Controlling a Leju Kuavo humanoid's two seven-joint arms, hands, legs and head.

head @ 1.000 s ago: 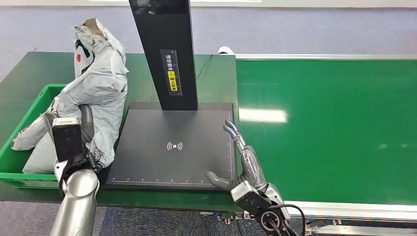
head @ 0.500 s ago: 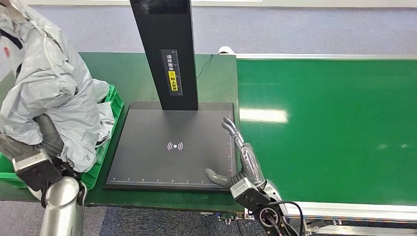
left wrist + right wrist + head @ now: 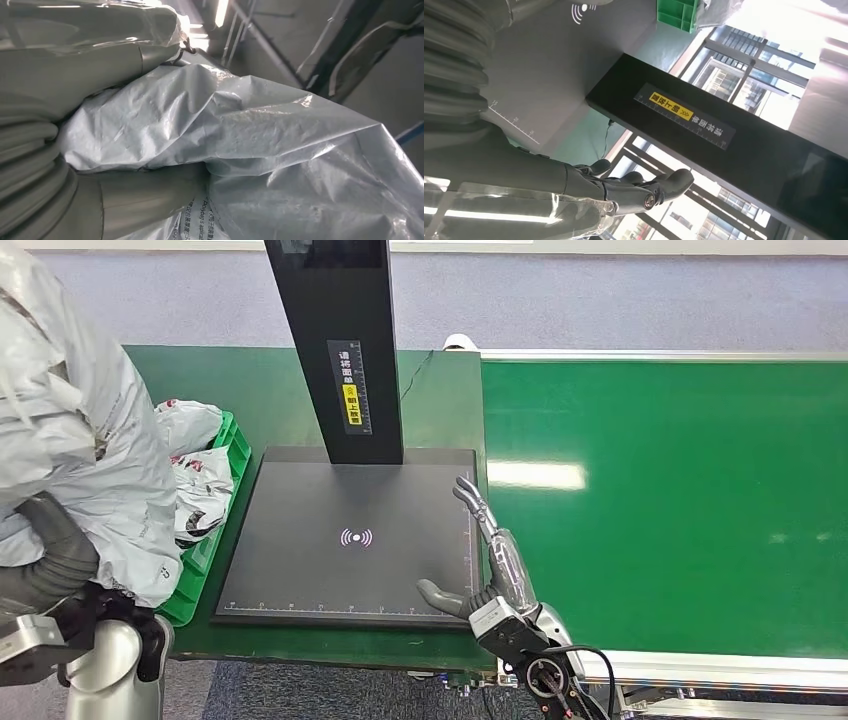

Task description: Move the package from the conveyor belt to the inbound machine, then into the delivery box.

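Grey package (image 3: 70,440) held high at far left, above green delivery box (image 3: 205,540), which already holds other bagged parcels (image 3: 195,490). Left hand (image 3: 55,555) grips package from below, thumb and fingers wrapped into crumpled plastic. Step in hand, by my read: drop into box. Best lower over box centre before release, bag bulky and could snag rim. Right hand (image 3: 480,555) empty, fingers spread, resting at right edge of inbound machine (image 3: 350,540). Conveyor belt (image 3: 660,500) right.

Inbound machine (image 3: 350,535) between delivery box (image 3: 205,545) and conveyor belt (image 3: 660,500)
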